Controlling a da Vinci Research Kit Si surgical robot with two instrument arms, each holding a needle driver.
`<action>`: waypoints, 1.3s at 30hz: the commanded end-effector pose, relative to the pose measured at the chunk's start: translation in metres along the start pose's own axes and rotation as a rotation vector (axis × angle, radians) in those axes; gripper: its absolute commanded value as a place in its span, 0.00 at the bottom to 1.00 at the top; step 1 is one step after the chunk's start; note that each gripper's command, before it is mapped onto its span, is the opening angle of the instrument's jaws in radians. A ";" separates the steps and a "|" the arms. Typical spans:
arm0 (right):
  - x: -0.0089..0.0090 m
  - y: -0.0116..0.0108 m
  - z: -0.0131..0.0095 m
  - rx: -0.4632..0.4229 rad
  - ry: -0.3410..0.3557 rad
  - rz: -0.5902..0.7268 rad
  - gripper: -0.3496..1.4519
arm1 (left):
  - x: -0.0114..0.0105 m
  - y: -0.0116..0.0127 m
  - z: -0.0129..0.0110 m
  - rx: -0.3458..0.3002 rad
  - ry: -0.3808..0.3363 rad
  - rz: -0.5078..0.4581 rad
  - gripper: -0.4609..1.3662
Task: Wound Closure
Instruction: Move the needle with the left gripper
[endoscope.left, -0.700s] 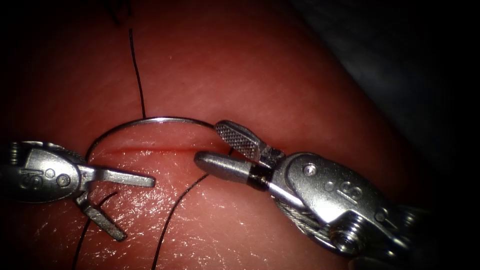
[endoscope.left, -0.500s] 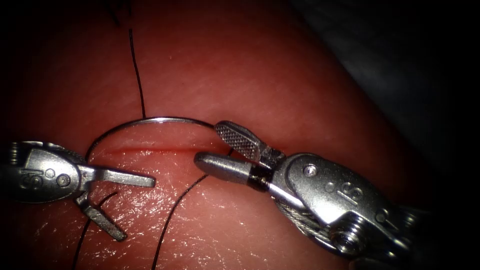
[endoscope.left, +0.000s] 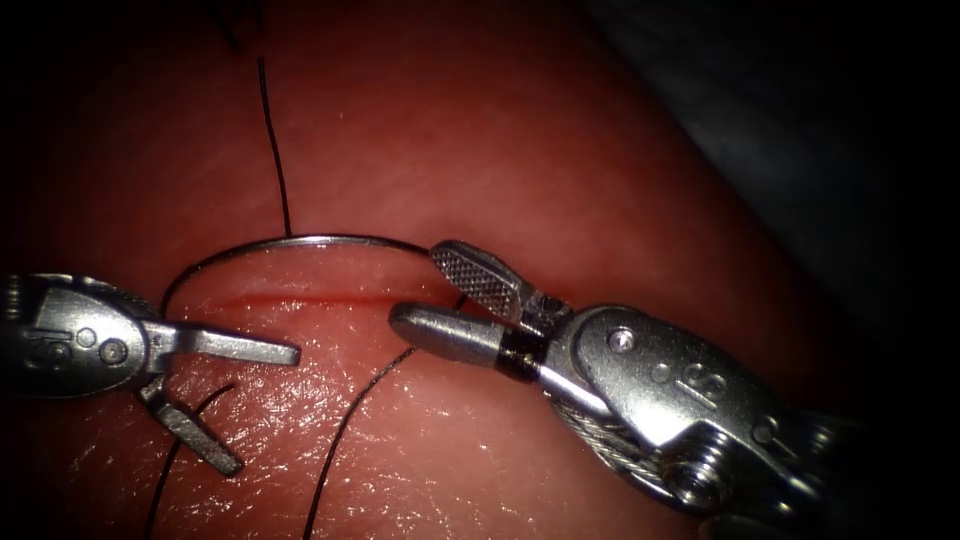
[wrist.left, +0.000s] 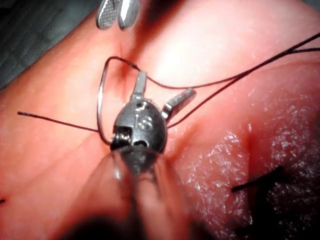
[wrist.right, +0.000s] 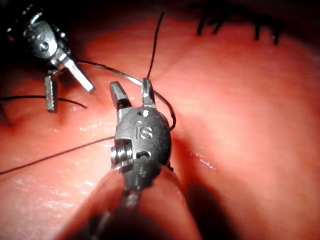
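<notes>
Thread (endoscope.left: 275, 150) runs far-to-near over tissue (endoscope.left: 560, 150), more strands near the cut (endoscope.left: 300, 300). Needle (endoscope.left: 300, 240) arcs over the cut between both tools, ends hidden, can't tell whether it's in tissue. Left pincer (endoscope.left: 265, 405) wide apart, holding nothing. Right pincer (endoscope.left: 425, 285) apart beside the needle's right end, gripping nothing.

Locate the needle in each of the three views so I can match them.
Endoscope view: needle arches above the cut, between both open grippers.
Left wrist view: needle curves beside the left gripper.
Right wrist view: needle runs toward the right gripper.
Shared landmark: thread.
</notes>
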 end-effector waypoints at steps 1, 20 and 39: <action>0.0000 0.0000 0.0000 -0.001 0.000 0.000 0.42 | 0.0001 0.0000 -0.0002 -0.001 0.000 0.001 0.54; 0.0000 -0.0002 0.0000 0.000 0.000 -0.011 0.41 | 0.0011 -0.0005 -0.0063 0.137 -0.044 -0.089 0.60; -0.0001 -0.0004 -0.0001 0.003 0.001 -0.011 0.41 | -0.0026 -0.0019 -0.0050 0.173 -0.038 -0.026 0.48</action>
